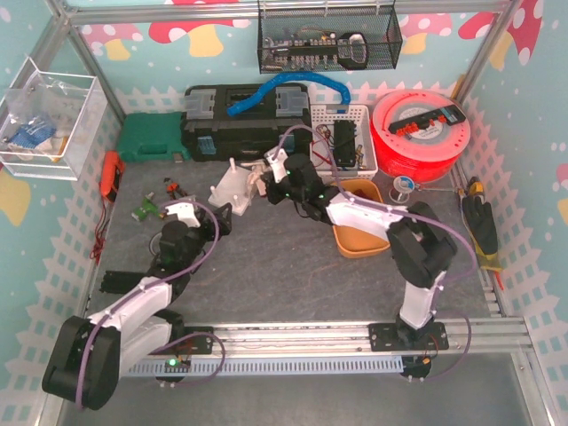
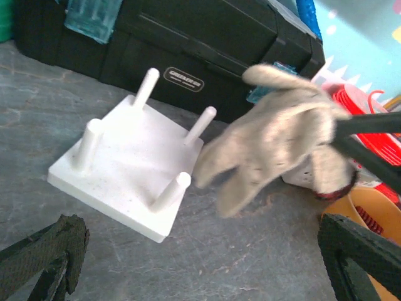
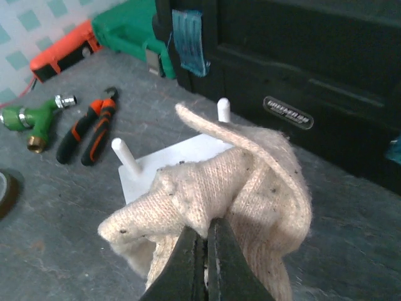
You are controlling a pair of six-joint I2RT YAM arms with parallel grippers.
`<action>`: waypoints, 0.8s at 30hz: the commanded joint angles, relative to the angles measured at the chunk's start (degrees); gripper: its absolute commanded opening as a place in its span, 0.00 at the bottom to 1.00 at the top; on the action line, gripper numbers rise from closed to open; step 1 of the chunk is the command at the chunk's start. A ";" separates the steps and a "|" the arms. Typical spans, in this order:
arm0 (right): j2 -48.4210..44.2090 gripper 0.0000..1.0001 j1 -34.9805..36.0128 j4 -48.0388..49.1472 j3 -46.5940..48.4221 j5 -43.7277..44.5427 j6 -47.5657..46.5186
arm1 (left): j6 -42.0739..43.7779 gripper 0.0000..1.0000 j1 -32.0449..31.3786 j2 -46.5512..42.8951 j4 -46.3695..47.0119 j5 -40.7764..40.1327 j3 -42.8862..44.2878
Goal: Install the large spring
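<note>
— Nearest, the right hand (image 3: 207,227)?
— Pinched tight on a knit glove (image 3: 250,182), which hangs just beside the white four-post base (image 2: 125,163).
— And the left hand (image 2: 203,260)?
— Spread wide, holding nothing; the base is just ahead of it on the counter (image 3: 56,238).
— And the large spring?
— Cannot tell where it lies.

Right tool (image 3: 207,233) pinches a knit glove (image 3: 250,182) — white peg base (image 3: 164,163) behind.

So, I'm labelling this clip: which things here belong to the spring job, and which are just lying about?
Job:
white four-peg plastic plate
beige knitted glove, pinched in the right gripper

Lying about:
black toolbox
orange-handled pliers
green pipe fitting
red filament spool
</note>
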 commanded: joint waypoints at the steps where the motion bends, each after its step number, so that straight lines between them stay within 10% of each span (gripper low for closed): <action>1: -8.03 0.00 0.30 2.48 -6.29 3.13 3.55 | 0.18 0.99 -0.56 1.35 0.91 2.59 2.56; 16: -1.95 0.00 -0.16 2.89 -2.41 30.88 12.62 | 0.79 0.99 -0.56 1.70 2.12 7.01 2.02; 24: 11.12 0.00 -2.54 1.86 5.71 29.96 17.10 | 1.50 0.99 -0.69 0.73 1.73 6.53 1.95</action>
